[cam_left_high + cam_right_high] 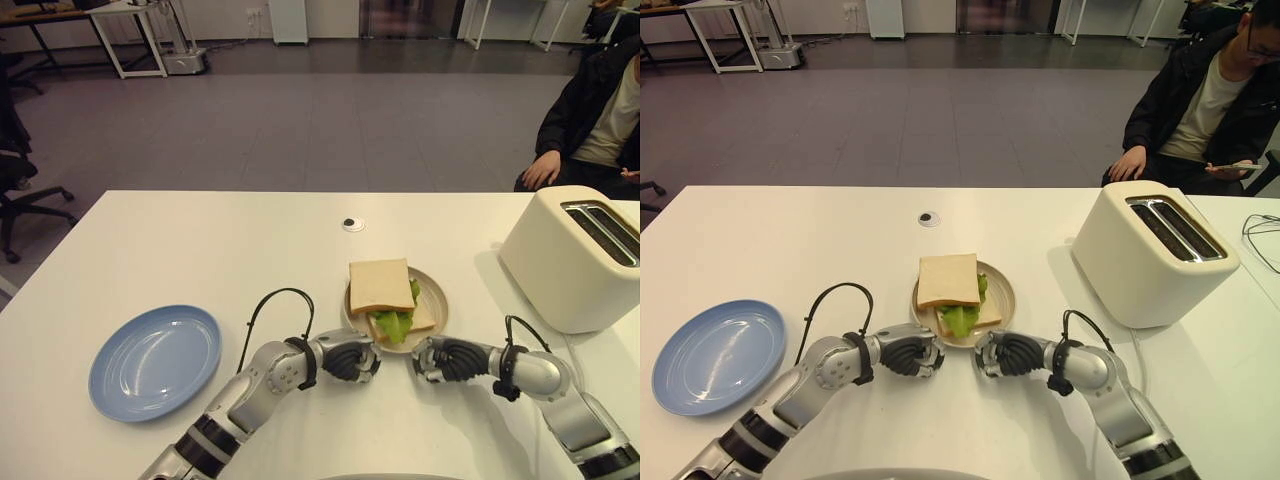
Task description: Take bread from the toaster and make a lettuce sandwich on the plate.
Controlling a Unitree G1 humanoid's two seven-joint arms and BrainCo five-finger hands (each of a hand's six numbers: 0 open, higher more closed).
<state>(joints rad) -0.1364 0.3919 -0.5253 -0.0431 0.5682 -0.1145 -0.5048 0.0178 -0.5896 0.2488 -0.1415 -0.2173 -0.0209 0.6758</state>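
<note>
A small beige plate [435, 297] in the middle of the white table holds a sandwich: a bread slice [380, 284] on top, green lettuce [394, 325] sticking out at the near side, another slice under it. The cream toaster [574, 255] stands at the right with empty slots. My left hand [348, 359] moves low over the table just in front of the plate's near-left rim, fingers curled, holding nothing. My right hand [447, 360] moves at the plate's near-right rim, likewise curled and empty.
An empty blue plate [155, 361] sits near the left front of the table. A small round black-and-white fitting [352, 224] lies in the tabletop behind the sandwich. The toaster's cable [1137, 345] runs beside my right arm. A seated person is beyond the table's far right corner.
</note>
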